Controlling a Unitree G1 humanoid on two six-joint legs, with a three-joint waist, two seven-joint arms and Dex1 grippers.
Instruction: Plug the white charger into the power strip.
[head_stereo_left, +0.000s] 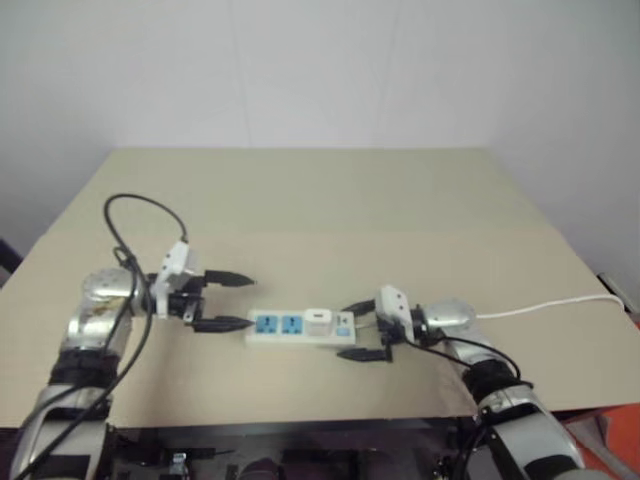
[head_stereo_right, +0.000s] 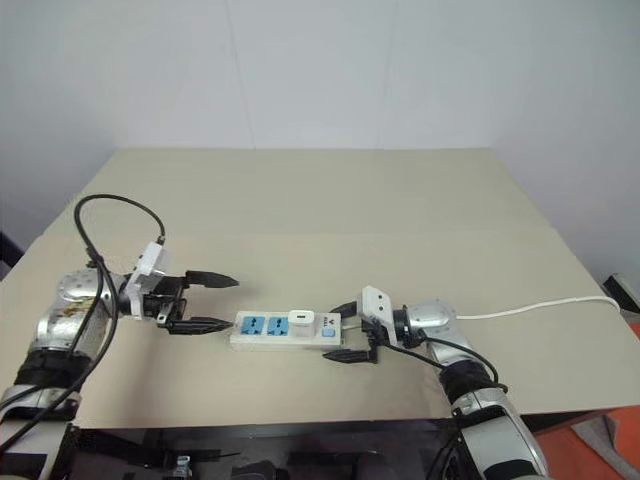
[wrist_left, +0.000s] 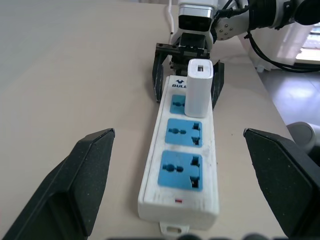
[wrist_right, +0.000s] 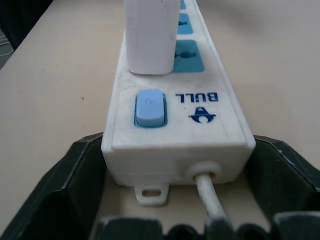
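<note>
Left gripper (head_stereo_left: 232, 300): its two black fingers are spread wide with nothing between them, and it hangs just off the free end of the power strip (head_stereo_left: 300, 329); from that spot it looks straight along the row of sockets, probably a stand-off that keeps it out of the way.
Right gripper (head_stereo_left: 366, 330): its fingers are spread too, one on each side of the switch end of the strip where the cord (head_stereo_left: 545, 307) leaves; in the right wrist view both sit close to the casing, and whether they touch it cannot be told. The straddle reads as a brace that would stop the bar sliding or twisting.
White charger (wrist_left: 199, 89): it stands upright in the blue socket nearest the switch (wrist_right: 149, 107), its base down on the socket face, no tilt to be seen and neither gripper on it.
Power strip: it lies flat on the tan table (head_stereo_left: 320, 200) between the two grippers, with the other two blue sockets free.
Cord: thin and white, it runs from the switch end across the table toward the robot's right edge.
Task standing: judged from how the charger sits, the plugging looks done; full seating of the pins cannot be checked from outside.
Risk: a finger drawn away carelessly at the switch end could nudge the strip or knock the charger.
</note>
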